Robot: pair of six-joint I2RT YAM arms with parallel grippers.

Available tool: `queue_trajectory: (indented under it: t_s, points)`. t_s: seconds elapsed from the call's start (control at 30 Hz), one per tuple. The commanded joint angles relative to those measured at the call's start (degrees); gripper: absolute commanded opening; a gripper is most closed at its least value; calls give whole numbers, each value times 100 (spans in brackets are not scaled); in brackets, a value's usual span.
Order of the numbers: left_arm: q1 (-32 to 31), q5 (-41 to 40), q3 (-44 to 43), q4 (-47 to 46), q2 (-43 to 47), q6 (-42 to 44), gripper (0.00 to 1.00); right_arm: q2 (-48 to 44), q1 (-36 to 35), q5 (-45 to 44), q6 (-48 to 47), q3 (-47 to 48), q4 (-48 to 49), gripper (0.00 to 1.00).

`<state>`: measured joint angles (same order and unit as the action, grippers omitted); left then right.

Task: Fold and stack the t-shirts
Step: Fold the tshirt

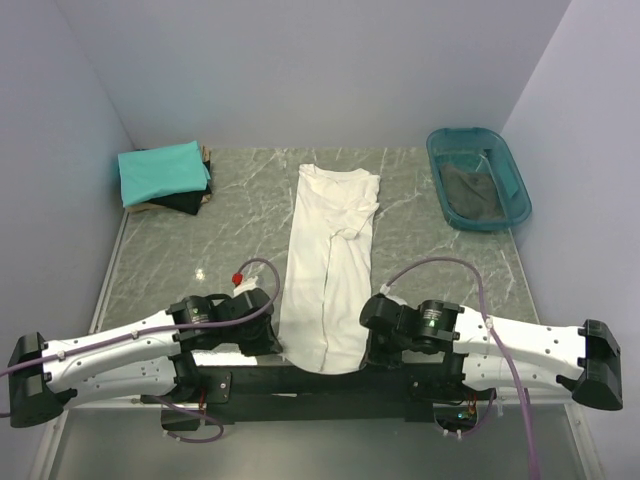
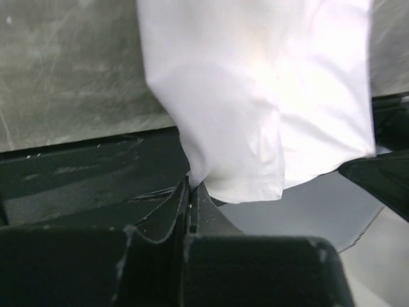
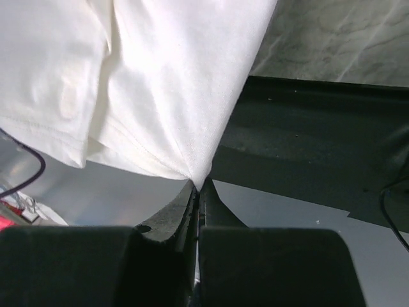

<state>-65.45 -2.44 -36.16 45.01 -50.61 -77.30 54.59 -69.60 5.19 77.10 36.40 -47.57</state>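
Observation:
A white t-shirt (image 1: 330, 265) lies folded lengthwise into a long strip down the middle of the table, its hem hanging over the near edge. My left gripper (image 1: 278, 345) is shut on the hem's left corner (image 2: 195, 173). At the hem's right corner (image 3: 199, 179), my right gripper (image 1: 368, 345) is shut on the cloth too. A folded teal t-shirt (image 1: 162, 170) sits on top of a black t-shirt (image 1: 185, 203) at the far left corner.
A translucent teal plastic tub (image 1: 478, 178) with grey cloth inside stands at the far right. White walls close in the table (image 1: 200, 250) on three sides. The black mounting bar (image 1: 300, 385) for the arm bases runs along the near edge.

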Motion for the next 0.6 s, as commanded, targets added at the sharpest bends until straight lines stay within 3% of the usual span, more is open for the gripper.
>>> queue_trajectory:
  t_s: [0.0, 0.13, 0.3, 0.43, 0.57]
  points:
    - [50, -591, -391, 8, -45, 188, 0, -62, 87, -756, 95, 454, -578, 0]
    - [374, -618, -383, -229, -159, 522, 0, 52, 472, -1090, -202, 701, -561, 0]
    - [1393, -82, -339, -861, -352, 1434, 0, 376, 1325, -1020, -993, 912, -236, 0]
    - [2245, 199, -602, -1284, -923, 2138, 0, 886, 1984, -950, -1671, 1254, 2, 0]
    - [2642, 489, -1136, -1610, -1661, 2675, 0, 1518, 2651, -888, -2304, 1720, 99, 0]
